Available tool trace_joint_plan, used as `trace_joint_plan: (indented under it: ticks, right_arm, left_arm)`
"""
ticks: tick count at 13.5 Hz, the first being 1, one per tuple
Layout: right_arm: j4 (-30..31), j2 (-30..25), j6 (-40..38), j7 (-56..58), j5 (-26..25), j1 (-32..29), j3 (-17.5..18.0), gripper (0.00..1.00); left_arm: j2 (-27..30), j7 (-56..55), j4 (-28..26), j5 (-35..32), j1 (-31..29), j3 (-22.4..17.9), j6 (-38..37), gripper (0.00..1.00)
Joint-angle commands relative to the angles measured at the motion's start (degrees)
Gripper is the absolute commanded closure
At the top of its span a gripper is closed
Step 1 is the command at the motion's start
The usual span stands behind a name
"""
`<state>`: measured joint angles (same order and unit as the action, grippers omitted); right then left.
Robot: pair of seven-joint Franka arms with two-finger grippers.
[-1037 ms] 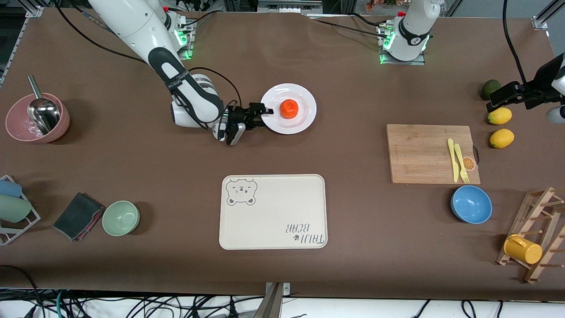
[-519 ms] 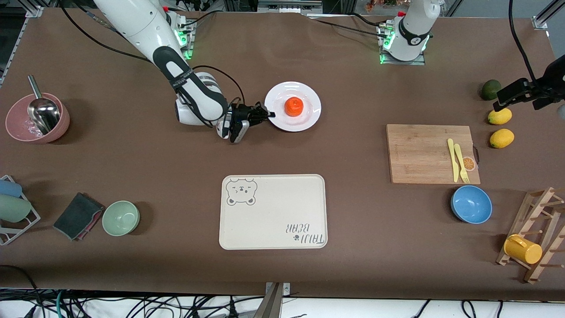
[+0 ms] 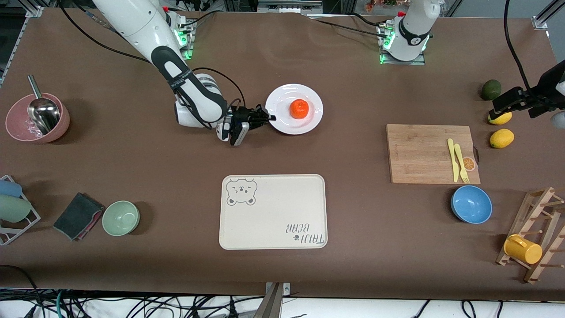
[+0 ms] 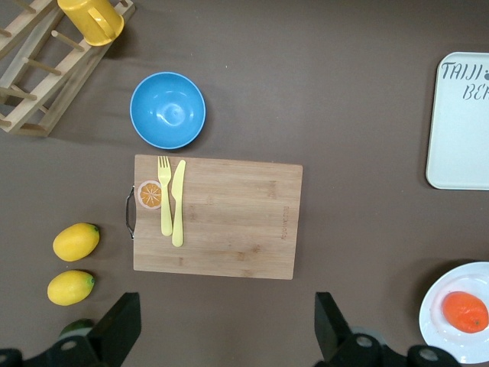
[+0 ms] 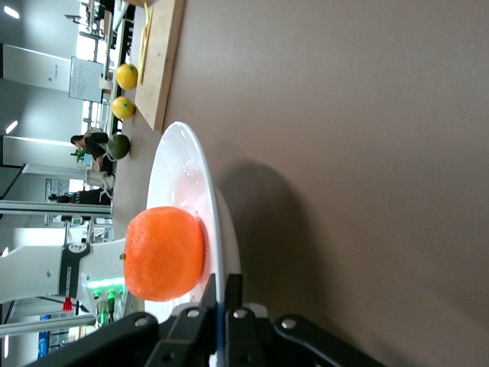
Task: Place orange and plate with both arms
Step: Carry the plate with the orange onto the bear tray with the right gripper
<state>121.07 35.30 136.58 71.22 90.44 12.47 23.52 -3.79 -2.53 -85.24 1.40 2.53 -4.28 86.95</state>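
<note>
The right gripper [image 3: 268,117] has just closed on the plate [image 3: 309,121] rim, shifting it and the orange [image 3: 299,108] slightly toward the left arm's end. The left gripper [image 3: 507,102], fingers spread, has dipped over the lemons [image 3: 501,138].

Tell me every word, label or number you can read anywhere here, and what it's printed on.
"TAIJI BEAR", upside down in the front view, on the cream tray; the left wrist view shows only "TAIJI" and "BE" before the frame cuts it.
Small lettering on the black band of the right arm: too small to read.
A round badge on the left arm's base: unreadable.
Nothing readable on the plate or cutting board.
</note>
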Motion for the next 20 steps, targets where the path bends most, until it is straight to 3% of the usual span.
trace_joint_plan:
  ticks: [1,3,6,7,13,20]
  right_arm:
    - [-4.9,-0.4,-0.2,-4.7,-0.5,-1.1,-0.8,1.00]
    - [-10.3,0.0,-0.2,-14.6,-6.1,-1.1,-2.6,1.00]
    - [-22.2,3.4,-0.1,-33.5,-20.1,-1.1,-5.8,1.00]
    - [-25.4,5.4,-0.1,-37.2,-22.5,-1.2,-6.0,1.00]
    - [-43.0,18.6,1.6,-40.2,-22.7,-0.9,-6.9,1.00]
    - [-49.2,25.9,1.8,-39.2,-22.9,-1.2,-8.1,1.00]
  left_arm:
    - [1.8,1.3,-1.5,0.6,-0.5,0.1,0.0,0.00]
    - [3.1,1.3,-3.2,0.6,-0.4,0.2,0.1,0.00]
    - [2.6,1.3,-2.5,0.6,0.0,0.2,0.5,0.00]
    - [2.6,1.3,-2.4,0.7,0.0,0.2,0.5,0.00]
    - [2.6,1.3,-2.4,0.7,0.0,0.2,0.2,0.00]
    - [2.6,1.3,-2.4,0.7,0.0,0.2,0.2,0.00]
